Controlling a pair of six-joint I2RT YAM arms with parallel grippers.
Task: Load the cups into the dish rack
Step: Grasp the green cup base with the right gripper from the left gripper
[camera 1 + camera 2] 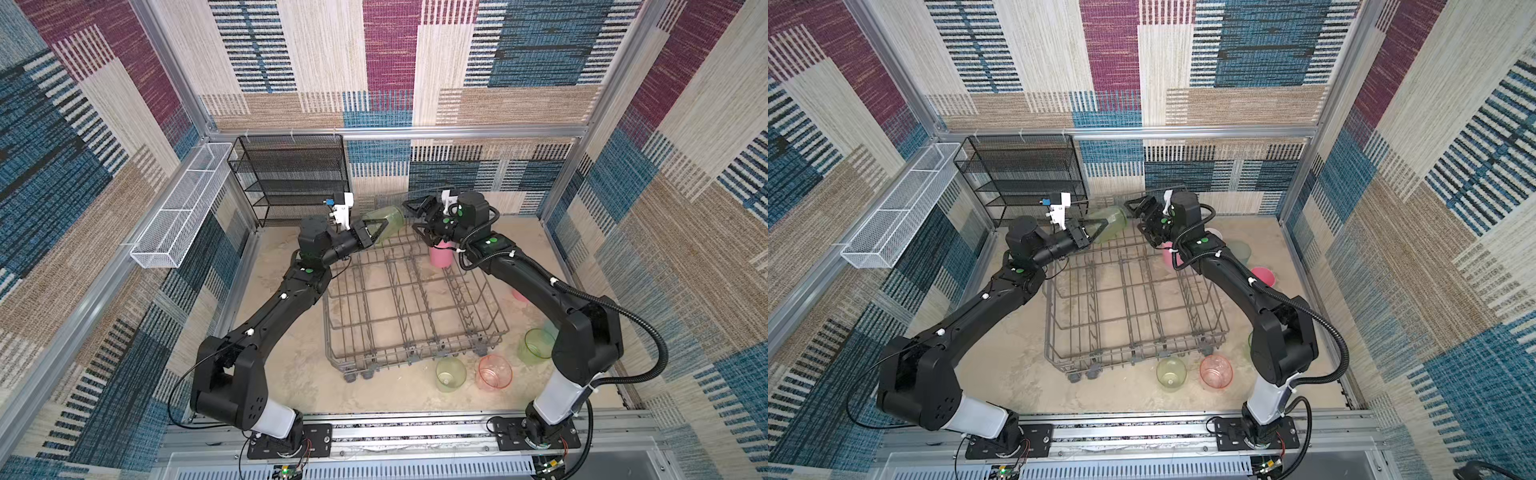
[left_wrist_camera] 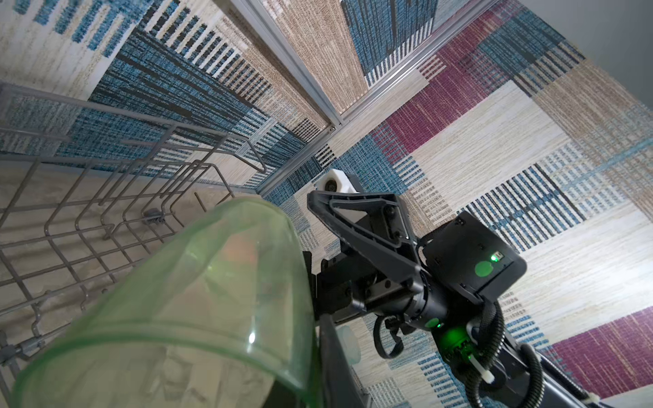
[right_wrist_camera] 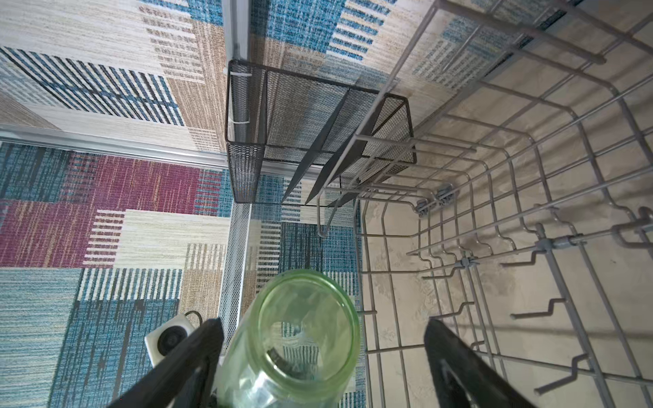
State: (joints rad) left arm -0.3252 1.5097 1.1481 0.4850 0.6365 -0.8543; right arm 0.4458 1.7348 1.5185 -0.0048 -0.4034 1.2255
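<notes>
My left gripper (image 1: 376, 232) is shut on the rim of a translucent yellow-green cup (image 1: 384, 222), which lies tilted in the air over the far edge of the grey wire dish rack (image 1: 415, 307). The right gripper (image 1: 415, 220) faces it from the other side, open. In the right wrist view the cup's (image 3: 293, 339) round end sits between my wide-spread fingers (image 3: 456, 360), nearer one finger. An opaque pink cup (image 1: 440, 254) stands at the rack's far right corner, partly hidden by the right arm. The left wrist view shows the cup (image 2: 198, 300) large, beside the rack (image 2: 106, 197).
Loose cups stand on the sandy floor near the rack's front right: a yellow-green cup (image 1: 450, 374), a pink-orange one (image 1: 494, 372) and another green one (image 1: 536, 345). A teal cup (image 1: 1239, 249) and a pink cup (image 1: 1262, 275) stand further right. A black mesh shelf (image 1: 291, 178) stands at the back left, and a white mesh basket (image 1: 178, 208) hangs on the left wall.
</notes>
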